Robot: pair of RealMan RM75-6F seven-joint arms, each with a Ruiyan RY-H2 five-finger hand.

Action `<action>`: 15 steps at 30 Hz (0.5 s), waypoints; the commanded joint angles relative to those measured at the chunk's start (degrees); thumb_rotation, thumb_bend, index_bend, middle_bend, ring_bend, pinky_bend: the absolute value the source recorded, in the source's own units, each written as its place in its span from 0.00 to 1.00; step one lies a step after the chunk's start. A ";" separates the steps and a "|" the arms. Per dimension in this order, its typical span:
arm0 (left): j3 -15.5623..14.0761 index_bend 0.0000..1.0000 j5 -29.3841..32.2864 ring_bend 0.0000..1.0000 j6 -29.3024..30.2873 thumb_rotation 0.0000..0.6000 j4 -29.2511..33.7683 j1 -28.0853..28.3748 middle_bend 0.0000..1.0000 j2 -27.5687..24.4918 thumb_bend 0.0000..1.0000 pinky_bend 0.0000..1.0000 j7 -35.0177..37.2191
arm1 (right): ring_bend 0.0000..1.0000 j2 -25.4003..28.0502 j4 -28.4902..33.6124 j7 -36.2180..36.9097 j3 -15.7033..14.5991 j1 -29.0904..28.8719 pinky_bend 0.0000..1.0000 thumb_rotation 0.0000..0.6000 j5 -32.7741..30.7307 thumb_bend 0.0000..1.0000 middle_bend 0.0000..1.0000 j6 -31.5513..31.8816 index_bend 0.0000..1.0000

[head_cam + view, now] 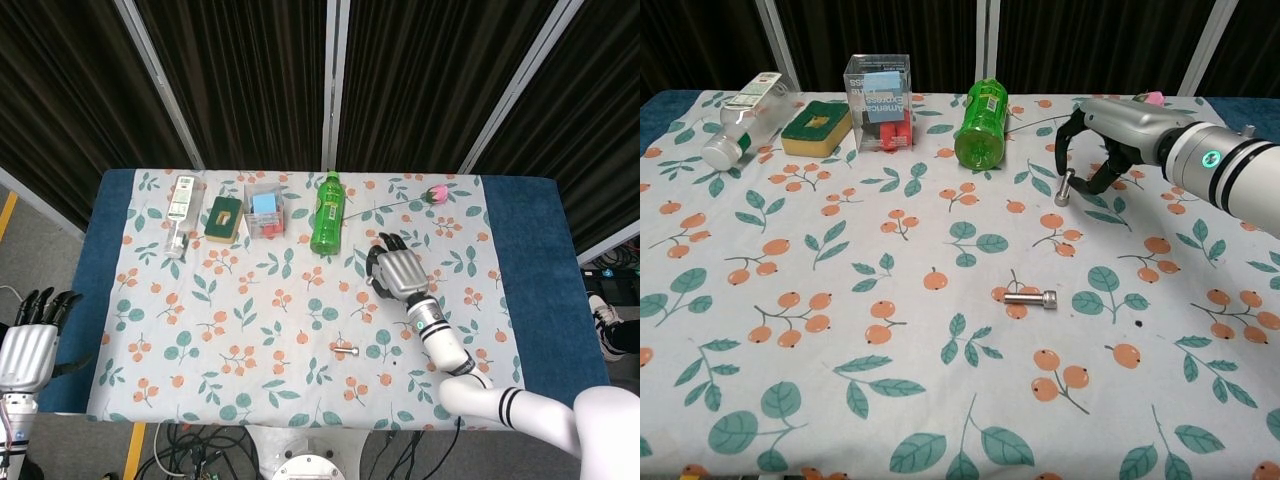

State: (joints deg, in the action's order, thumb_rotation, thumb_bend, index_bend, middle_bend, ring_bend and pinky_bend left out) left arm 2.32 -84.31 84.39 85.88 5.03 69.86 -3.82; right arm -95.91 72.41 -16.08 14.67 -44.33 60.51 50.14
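- Right hand [1102, 150] hovers, fingers curled apart, beside the pink rose [436, 191] lying at the table's far edge.
- Rising stage; a bolt is at the fingertips.
- Left hand [28, 340] idle, fingers spread.

Lab test rig: black curtains [250, 80], metal frame poles [336, 80], cloth-covered table [250, 300].

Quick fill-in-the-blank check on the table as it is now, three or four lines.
The green bottle lies on its ____.
One bolt lies on the cloth, ____ from the right hand.
The sponge lies between the clear bottle and the clear ____.
The left hand is ____ the table's edge.

Missing words: side; apart; box; off
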 commanded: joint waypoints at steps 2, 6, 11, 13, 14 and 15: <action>-0.01 0.16 0.07 0.04 -0.02 1.00 -0.05 -0.04 0.14 0.01 0.07 0.03 0.05 | 0.04 -0.21 -0.55 -0.33 0.10 -0.65 0.05 1.00 -0.29 0.37 0.29 -0.42 0.59; -0.01 0.16 0.09 0.04 0.02 1.00 -0.19 -0.08 0.14 0.08 0.07 0.03 0.19 | 0.03 -0.09 -0.46 -1.27 -0.23 -0.96 0.05 1.00 -0.71 0.37 0.28 -0.44 0.56; 0.04 0.16 0.04 0.04 -0.18 1.00 -0.21 0.10 0.14 0.06 0.07 0.03 0.18 | 0.03 0.23 -0.17 -1.65 -0.53 -1.11 0.05 1.00 -1.35 0.37 0.27 -0.78 0.47; 0.07 0.16 0.00 0.04 -0.15 1.00 -0.19 0.13 0.14 0.04 0.07 0.03 0.15 | 0.03 0.35 0.03 -1.82 -0.68 -1.13 0.04 1.00 -1.50 0.37 0.27 -0.72 0.46; 0.05 0.16 -0.04 0.04 -0.15 1.00 -0.18 0.14 0.14 0.04 0.07 0.03 0.13 | 0.03 0.41 0.14 -1.84 -0.73 -1.13 0.04 1.00 -1.51 0.37 0.27 -0.67 0.45; 0.02 0.16 -0.08 0.04 -0.15 1.00 -0.17 0.15 0.14 0.05 0.07 0.03 0.11 | 0.03 0.50 0.30 -1.87 -0.82 -1.14 0.04 1.00 -1.49 0.37 0.27 -0.64 0.45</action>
State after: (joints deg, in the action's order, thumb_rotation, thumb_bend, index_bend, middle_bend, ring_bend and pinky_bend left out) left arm 2.36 -84.39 84.24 85.71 5.18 69.91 -3.70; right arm -95.43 72.68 -17.93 13.87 -45.46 59.02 49.48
